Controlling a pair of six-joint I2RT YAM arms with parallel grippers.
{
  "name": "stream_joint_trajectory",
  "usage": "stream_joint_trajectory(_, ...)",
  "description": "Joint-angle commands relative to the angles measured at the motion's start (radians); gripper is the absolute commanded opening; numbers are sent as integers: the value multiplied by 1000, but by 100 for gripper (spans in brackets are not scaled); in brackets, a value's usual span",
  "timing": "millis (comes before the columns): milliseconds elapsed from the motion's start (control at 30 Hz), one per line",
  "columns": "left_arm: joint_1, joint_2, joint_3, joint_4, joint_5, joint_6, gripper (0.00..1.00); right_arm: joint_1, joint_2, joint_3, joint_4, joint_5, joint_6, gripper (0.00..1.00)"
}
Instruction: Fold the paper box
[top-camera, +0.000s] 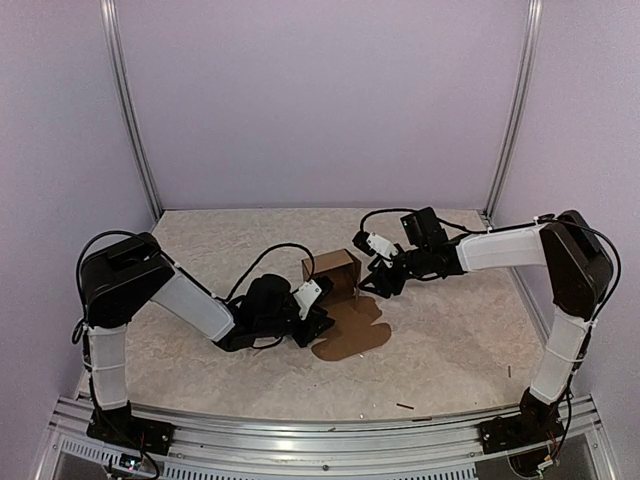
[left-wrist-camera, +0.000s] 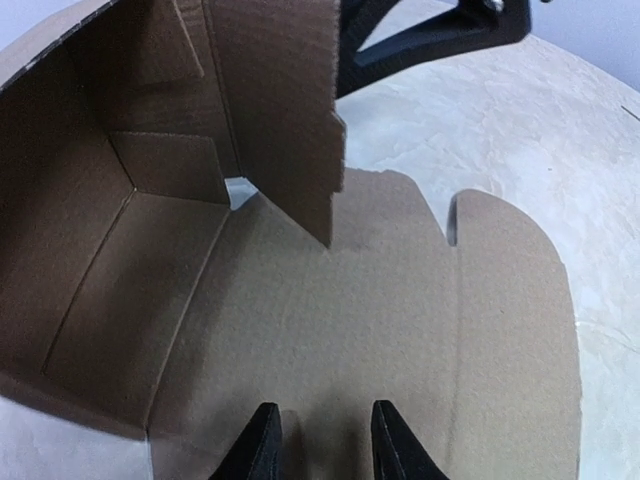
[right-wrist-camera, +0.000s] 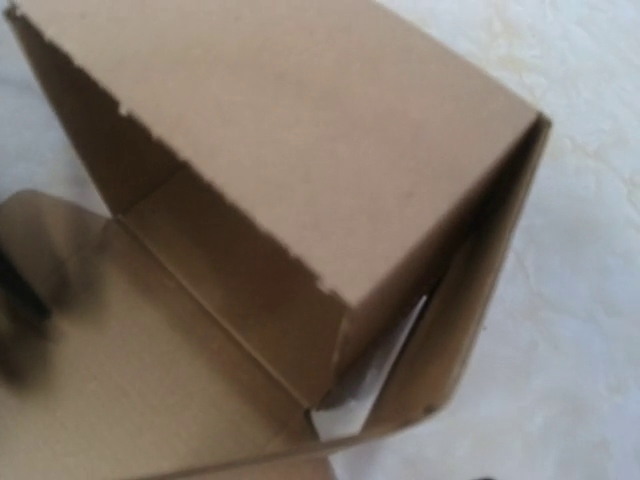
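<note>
- Plain brown corrugated cardboard paper box (top-camera: 333, 272), half-formed, sits near the middle of the beige mottled table (top-camera: 450, 340).
- Its upright part is a set of walls with a panel across the top, open at the front. A flat sheet with rounded flaps (top-camera: 352, 332) lies on the table at 5 o'clock from those walls.
- Left gripper (top-camera: 316, 312), black with a white block on it, is at 8 o'clock of the box, low over the flat sheet.
- Left wrist view: the gripper (left-wrist-camera: 325, 410) shows two black fingers (left-wrist-camera: 262, 448) part-way spread, side by side above the flat panel. Bare cardboard shows in the gap and nothing is pinched.
- Same view: the walls stand at 10 to 12 o'clock, and one loose panel with a ragged edge (left-wrist-camera: 285, 110) hangs upright over the floor panel. A notched flap (left-wrist-camera: 515, 330) lies flat at 3 o'clock.
- Right gripper (top-camera: 370, 284), black, is at 3 o'clock of the box, just beside its right wall. Contact is unclear.
- Right wrist view: the box (right-wrist-camera: 330, 170) fills the frame with one wall tilted. A corner gap at 5 o'clock shows the table. Its own fingers are not visible, so whether the claw is spread or closed cannot be told.
- Tiny dark stick scrap (top-camera: 404, 406) lies on the table near the front edge, at 5 o'clock and well apart from the box.
</note>
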Motion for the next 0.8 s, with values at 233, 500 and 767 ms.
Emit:
stream_joint_trajectory(233,24,-394,83,-375,-60,59,43,-12,-65,-11,-28,-36,-98,66)
stream_joint_trajectory(500,215,-225,405,-630,26,5,59,-44,-38,26,-72,-79,-138,66)
stream_joint_trajectory(767,323,-98,488,-646,375,-33,61,-53,-16,43,-67,-89,-172,66)
